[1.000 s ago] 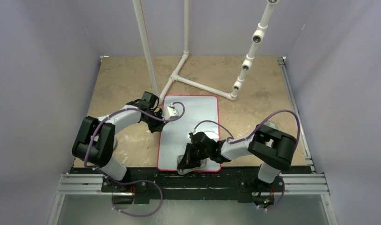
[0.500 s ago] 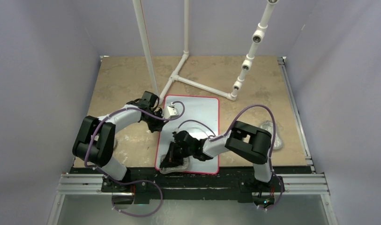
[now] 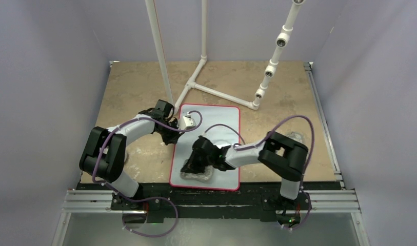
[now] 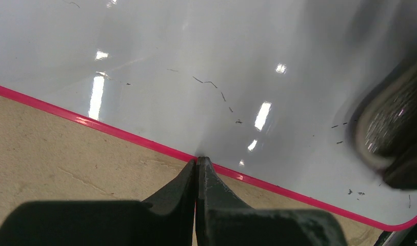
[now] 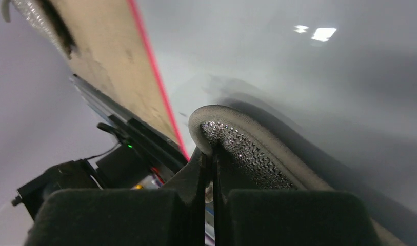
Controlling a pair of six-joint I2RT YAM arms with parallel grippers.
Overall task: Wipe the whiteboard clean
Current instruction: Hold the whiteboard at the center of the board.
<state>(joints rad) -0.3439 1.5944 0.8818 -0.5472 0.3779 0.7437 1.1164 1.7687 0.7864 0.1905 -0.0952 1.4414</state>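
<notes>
Left wrist: left fingers [image 4: 196,165] pressed together at the stiff, slippery whiteboard [image 4: 206,46]'s rim, perhaps pinching it. Right fingers [image 5: 210,156] pinch the pad [image 5: 247,151].

Tan mottled table [image 3: 134,87] carrying three things. Whiteboard [image 3: 216,120] lying flat at 6 o'clock from table centre, long side running 12 to 6, slightly skewed, near short edge reaching black strip [image 3: 155,185] along table's 6 o'clock edge. White PVC pipe frame [image 3: 216,92] resting at 12 o'clock, uprights rising from it. Grey wrinkly pad [image 3: 297,136] lying at 4 o'clock, mostly hidden. Pale smears showing at 8 o'clock.
</notes>
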